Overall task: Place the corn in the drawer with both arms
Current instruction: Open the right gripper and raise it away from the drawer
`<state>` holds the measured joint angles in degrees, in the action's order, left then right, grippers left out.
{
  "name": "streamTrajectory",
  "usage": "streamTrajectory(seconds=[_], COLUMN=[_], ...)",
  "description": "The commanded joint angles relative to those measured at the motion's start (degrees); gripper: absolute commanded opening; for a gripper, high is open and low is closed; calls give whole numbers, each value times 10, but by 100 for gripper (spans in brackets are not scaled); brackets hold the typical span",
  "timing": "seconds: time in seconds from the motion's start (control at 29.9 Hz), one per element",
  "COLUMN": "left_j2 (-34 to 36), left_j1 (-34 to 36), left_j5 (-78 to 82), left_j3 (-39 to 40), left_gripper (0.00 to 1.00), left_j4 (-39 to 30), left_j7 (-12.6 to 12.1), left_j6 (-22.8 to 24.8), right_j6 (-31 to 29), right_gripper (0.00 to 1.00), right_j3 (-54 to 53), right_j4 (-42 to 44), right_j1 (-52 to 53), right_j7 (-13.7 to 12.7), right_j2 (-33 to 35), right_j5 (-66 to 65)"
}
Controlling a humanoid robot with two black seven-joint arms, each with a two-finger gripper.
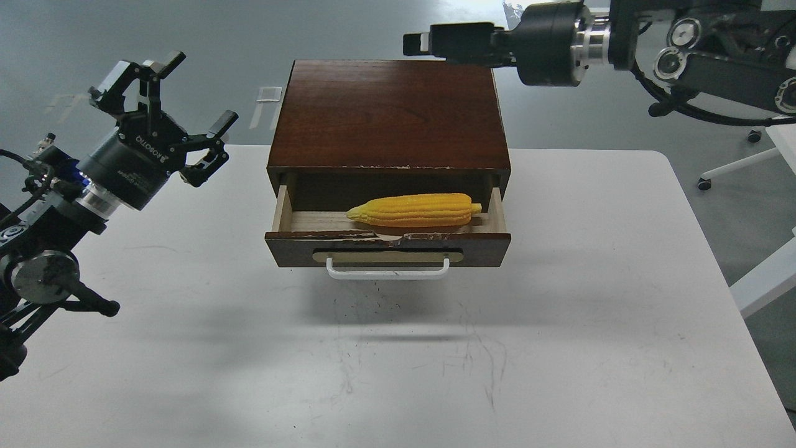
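Note:
The yellow corn lies lengthwise inside the open drawer of the dark brown wooden box, tapered end to the left. Nothing touches it. My right gripper is raised high over the box's back right corner and points left, well clear of the corn. It is dark and seen side-on, so its fingers cannot be told apart. My left gripper hangs in the air left of the box with its fingers spread open and empty.
The box stands at the back middle of a white table. The drawer's white bar handle faces me. A chair base and a white desk edge stand off to the right.

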<state>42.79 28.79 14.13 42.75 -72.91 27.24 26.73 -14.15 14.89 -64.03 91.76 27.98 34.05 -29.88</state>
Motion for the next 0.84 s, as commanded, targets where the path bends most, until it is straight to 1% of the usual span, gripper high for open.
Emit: streamTrajectory(seconds=[0.0, 0.07, 0.13, 0.2, 0.27, 0.33, 0.53, 0.8], left_j2=[-7, -10, -11, -11, -11, -11, -12, -15], left_j1=[-1, -1, -1, -3, -8, -12, -18, -20], left_j5=[8, 9, 9, 9, 13, 22, 24, 24], left_j3=[0, 0, -1, -1, -1, 0, 0, 1], left_gripper=[99, 99, 99, 99, 99, 99, 99, 99], left_j4=[1, 1, 1, 1, 1, 1, 1, 1], left_j7=[0, 1, 0, 0, 0, 1, 1, 1], left_j6=[0, 0, 0, 0, 0, 0, 0, 0], right_j6=[1, 1, 2, 2, 3, 3, 3, 3], right_gripper=[100, 100, 100, 100, 100, 100, 100, 100], right_j3=[-120, -227, -294, -328, -367, -383, -409, -422], right_j4=[2, 4, 8, 10, 12, 21, 44, 48], right_j1=[-125, -239, -312, -356, -424, -462, -531, -571], right_j7=[0, 0, 0, 0, 0, 0, 0, 0], right_j2=[46, 56, 55, 52, 48, 38, 11, -5], right_j5=[44, 60, 73, 83, 104, 116, 119, 119])
